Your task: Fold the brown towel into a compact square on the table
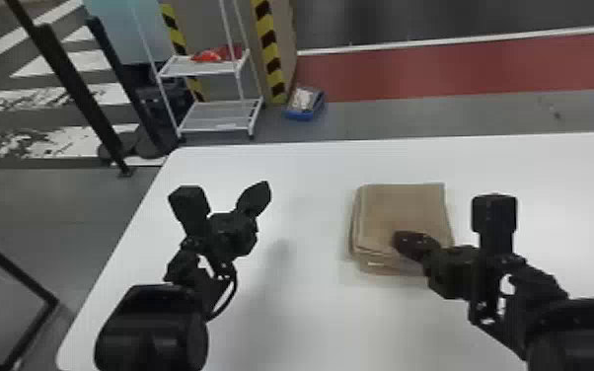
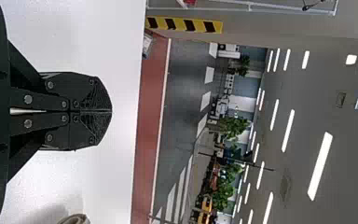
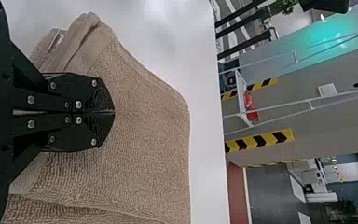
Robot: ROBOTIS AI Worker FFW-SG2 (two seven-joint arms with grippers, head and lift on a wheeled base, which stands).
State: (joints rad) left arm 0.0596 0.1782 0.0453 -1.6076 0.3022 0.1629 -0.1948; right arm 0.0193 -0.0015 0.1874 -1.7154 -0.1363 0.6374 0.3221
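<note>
The brown, ribbed cloth towel (image 1: pixel 399 212) lies folded in a thick, roughly square stack on the white, smooth-topped table (image 1: pixel 306 325), between the two arms' reach and nearer the right one; its layered edges show along its left side and the side toward the robot, with a small pale patch between the layers there; the black, flat-fingered right claw (image 1: pixel 402 241) is over the near right part of the towel, pointing inward across it; whether it touches the cloth, I cannot tell; in the right wrist view the two fingers of the right claw (image 3: pixel 113 112) are pressed together, with nothing pinched between them, and the top layer spreads beyond their tips; the matching black left claw (image 1: pixel 260 192) hangs above the table, well apart from the towel on its left; the left wrist view shows the left claw (image 2: pixel 110 112) with its fingers also pressed together and empty; beyond the table stand a white metal shelf rack (image 1: pixel 219 123) with red items (image 1: pixel 212 54) on its upper shelf, and a small blue bin (image 1: pixel 301 116) with pale contents on the grey floor (image 1: pixel 409 116).
</note>
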